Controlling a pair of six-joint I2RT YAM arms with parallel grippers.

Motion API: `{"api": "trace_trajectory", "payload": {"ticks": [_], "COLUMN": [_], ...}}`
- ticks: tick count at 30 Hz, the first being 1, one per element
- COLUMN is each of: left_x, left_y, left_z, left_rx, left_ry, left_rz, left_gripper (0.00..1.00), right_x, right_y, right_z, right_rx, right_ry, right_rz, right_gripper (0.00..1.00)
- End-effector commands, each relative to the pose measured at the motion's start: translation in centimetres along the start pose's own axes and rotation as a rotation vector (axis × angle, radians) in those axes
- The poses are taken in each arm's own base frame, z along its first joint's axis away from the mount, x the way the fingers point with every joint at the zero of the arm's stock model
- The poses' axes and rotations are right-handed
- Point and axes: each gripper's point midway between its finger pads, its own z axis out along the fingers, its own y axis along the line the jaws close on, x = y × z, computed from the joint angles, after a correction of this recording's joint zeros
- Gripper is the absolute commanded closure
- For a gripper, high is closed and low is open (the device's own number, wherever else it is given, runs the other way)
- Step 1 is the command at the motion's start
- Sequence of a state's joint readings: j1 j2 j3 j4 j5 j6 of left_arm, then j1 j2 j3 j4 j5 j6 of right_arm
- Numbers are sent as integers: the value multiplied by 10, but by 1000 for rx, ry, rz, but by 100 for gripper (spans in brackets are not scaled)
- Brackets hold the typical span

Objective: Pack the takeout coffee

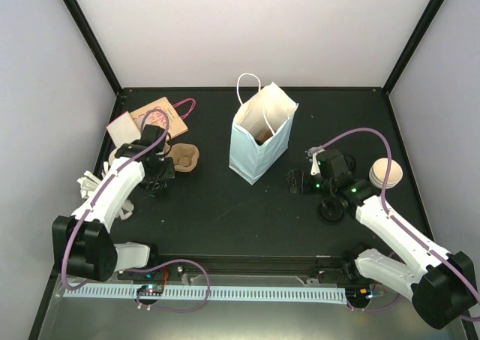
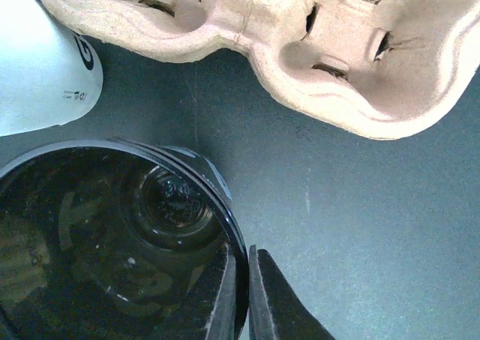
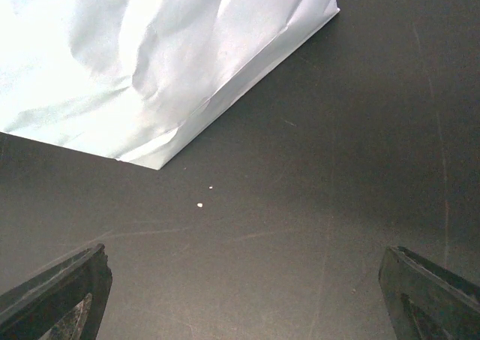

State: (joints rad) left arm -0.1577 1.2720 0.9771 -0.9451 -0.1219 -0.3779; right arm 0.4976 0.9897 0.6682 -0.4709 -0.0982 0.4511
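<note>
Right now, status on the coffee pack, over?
Left gripper pinching black cup rim, beside cup carrier. Right gripper open, near bag. Bag upright, open. No obstruction seen.

Non-task items: enclosure, work surface and stray stock

Black table top (image 1: 225, 227) fills the frame's centre, bounded by white walls (image 1: 247, 32) and black corner posts (image 1: 85, 31) running to the upper corners. At upper left, a flat brown paper piece with a pink loop handle (image 1: 159, 112) lies beside a white sheet (image 1: 122, 128). A white slotted strip (image 1: 247, 293) spans the bottom edge. Two white specks (image 3: 200, 204) lie on the table in the right wrist view.
</note>
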Motion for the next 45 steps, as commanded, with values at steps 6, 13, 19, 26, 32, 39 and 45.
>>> {"api": "trace_trajectory", "payload": {"ticks": [6, 13, 19, 26, 32, 39, 45], "left_x": [-4, -3, -2, -1, 0, 0, -4], "left_y": [-10, -11, -11, -11, -10, -8, -5], "left_z": [0, 0, 9, 13, 14, 12, 2], "left_rx": [47, 53, 44, 40, 33, 30, 16], "left_ry": [-10, -8, 16, 23, 19, 13, -4], "left_rz": [13, 14, 15, 9, 11, 11, 19], "left_gripper": [85, 85, 83, 77, 85, 98, 98], "right_x": [-2, -2, -2, -3, -2, -1, -2], "right_y": [3, 3, 3, 3, 2, 1, 1], "right_z": [0, 1, 1, 0, 0, 0, -1], "right_rx": [-19, -22, -19, -17, -14, -8, -10], "right_ry": [-12, -10, -8, -11, -9, -6, -10], "right_rz": [-4, -5, -6, -9, -7, -6, -5], "right_gripper": [0, 0, 0, 0, 0, 0, 0]}}
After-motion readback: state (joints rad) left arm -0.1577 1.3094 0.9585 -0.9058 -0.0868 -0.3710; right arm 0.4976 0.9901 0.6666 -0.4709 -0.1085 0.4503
